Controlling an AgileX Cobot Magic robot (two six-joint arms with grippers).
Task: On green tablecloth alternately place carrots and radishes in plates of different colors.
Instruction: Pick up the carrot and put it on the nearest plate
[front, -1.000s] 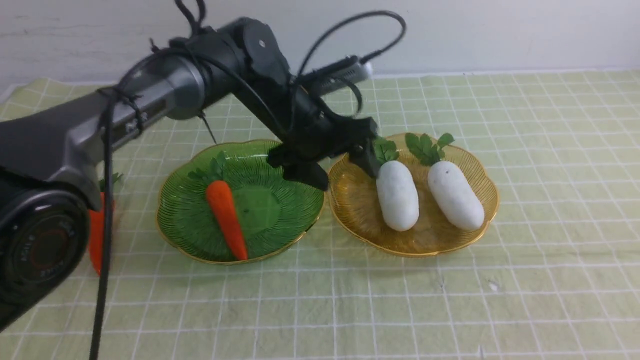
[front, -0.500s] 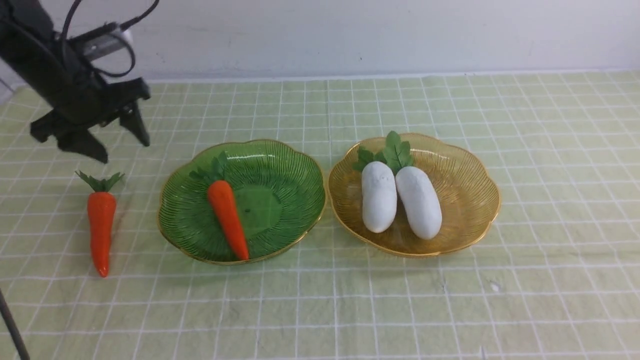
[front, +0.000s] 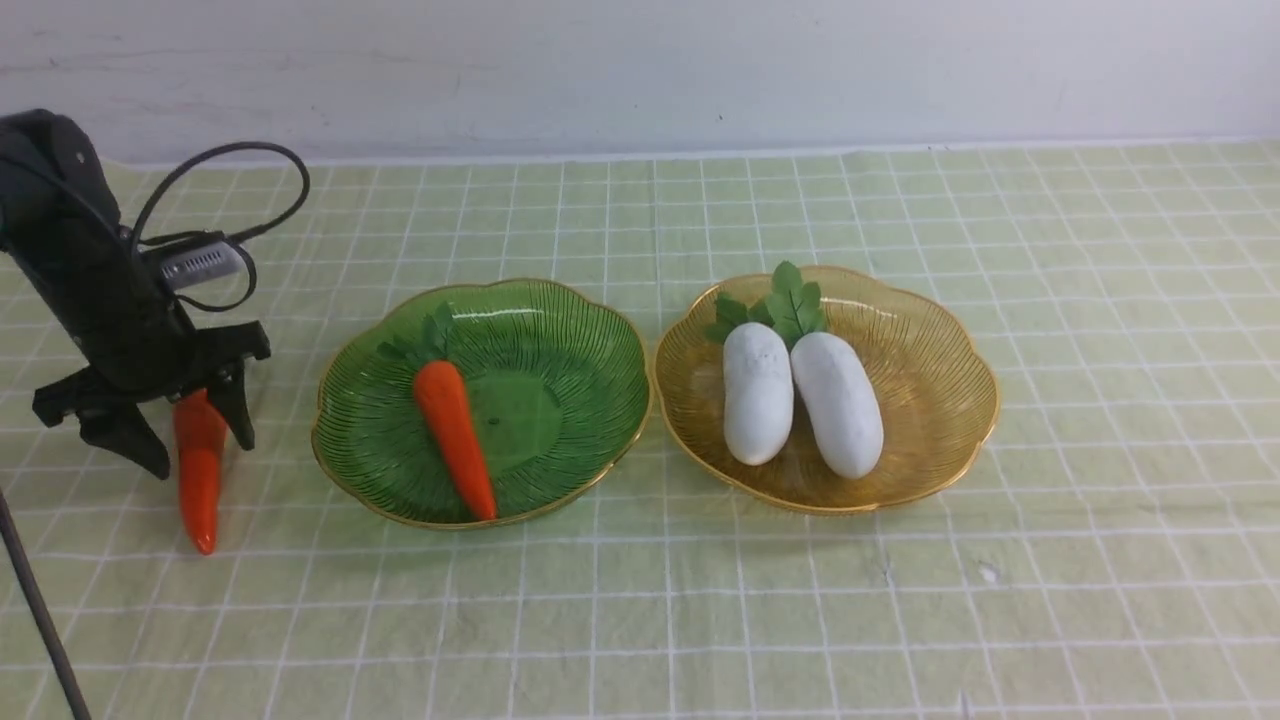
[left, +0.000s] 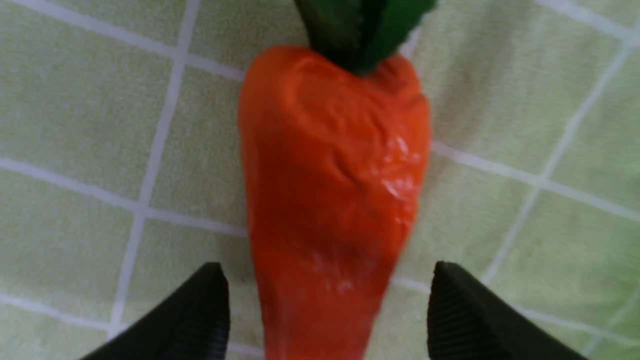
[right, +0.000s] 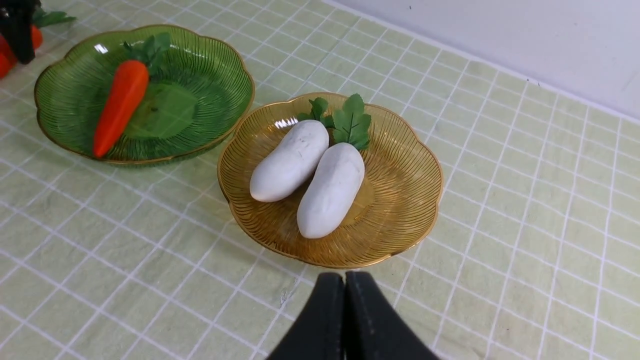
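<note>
Green cloth (front: 700, 620), left desk edge: light, slippery-looking carrot (front: 200, 492). Left gripper (front: 199, 452) gapes empty around its fat part; squeeze there.

On the tablecloth (front: 1000, 600) two plates stand side by side, their rims almost meeting: the left plate (front: 600, 330) is at 9 o'clock of the right plate (front: 930, 370). In the left plate lies the first carrot (front: 455, 435), leaves toward 11 o'clock, tip toward 5 o'clock. In the right plate the left radish (front: 758, 392) and the right radish (front: 838, 402) lie touching, leaves toward 12 o'clock. The second carrot (front: 198, 480) lies on the cloth at 9 o'clock of the left plate, tip toward 6 o'clock. The left gripper (front: 199, 452) stands over its leaf end, one finger at each side.
</note>
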